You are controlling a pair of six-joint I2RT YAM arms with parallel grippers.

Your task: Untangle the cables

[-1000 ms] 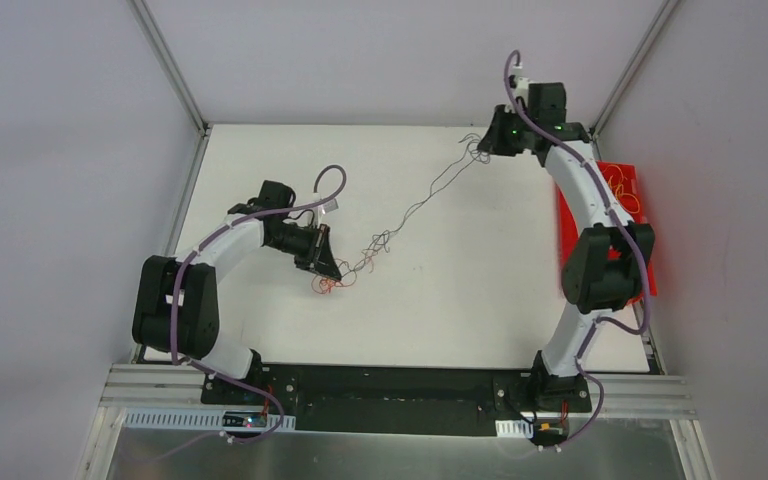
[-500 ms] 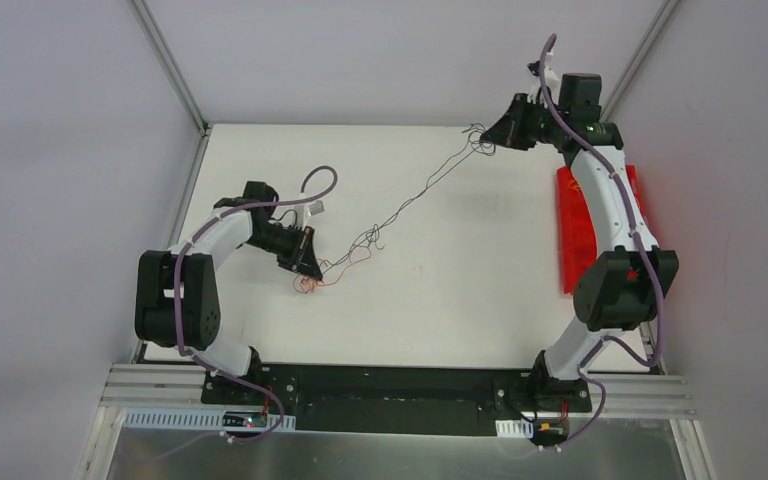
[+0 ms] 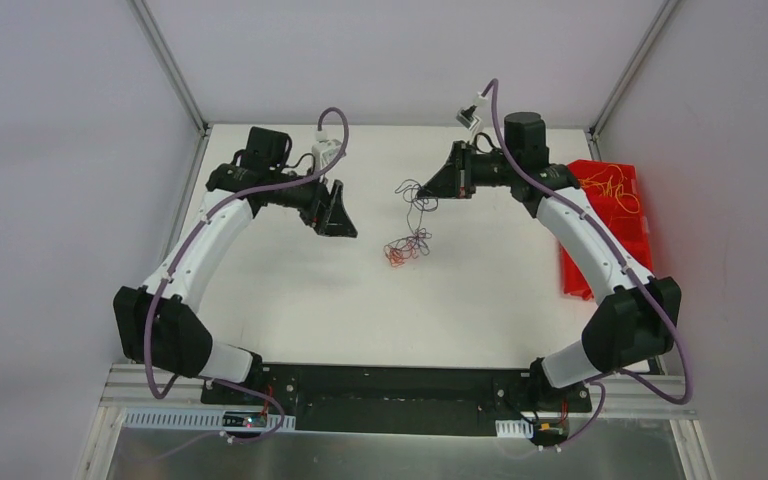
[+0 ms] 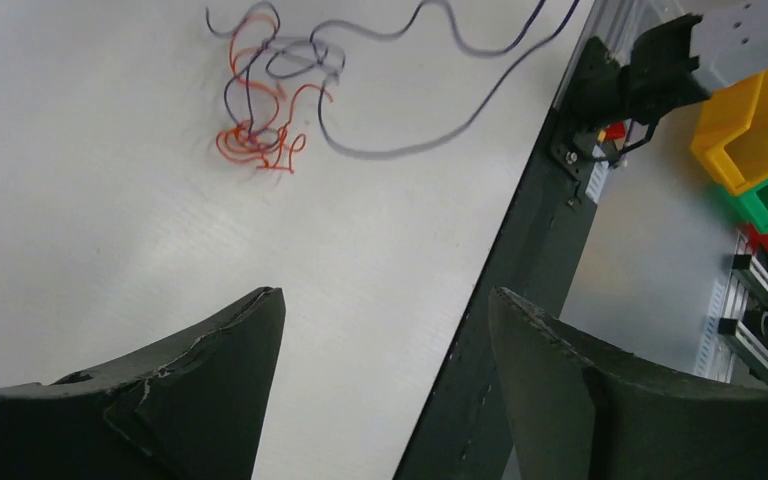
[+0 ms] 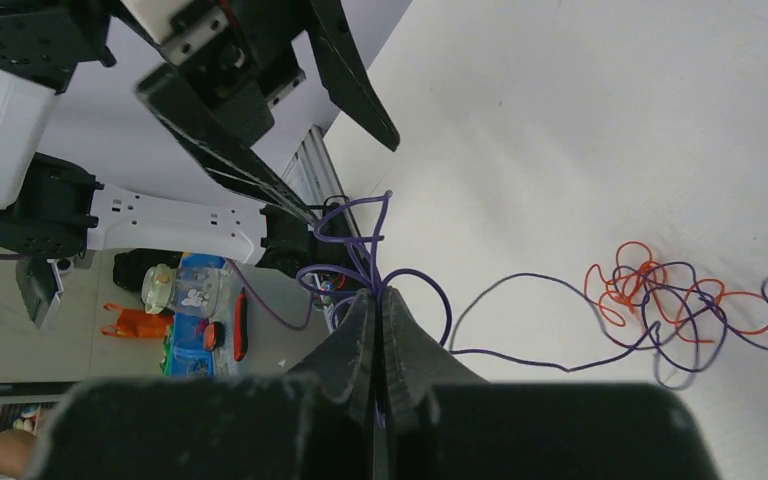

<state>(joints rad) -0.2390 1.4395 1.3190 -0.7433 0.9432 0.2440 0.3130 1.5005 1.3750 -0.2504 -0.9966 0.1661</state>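
Note:
The cables form a small orange-red and blue-purple tangle on the white table between the arms. It shows near the top of the left wrist view and at the right of the right wrist view. A slack purple strand runs from it to my right gripper, which is shut on a bunch of purple loops at its tips. My left gripper hovers to the left of the tangle, open, with nothing between its fingers.
A red bin at the table's right edge holds several thin orange-yellow cables. The table's dark edge rail runs past the left gripper, with yellow, green and red bins beyond it.
The left gripper has opened, let go of the cables and swung toward the table's back. The right gripper has carried its purple strands leftward; the stretched line has gone slack into a heap.

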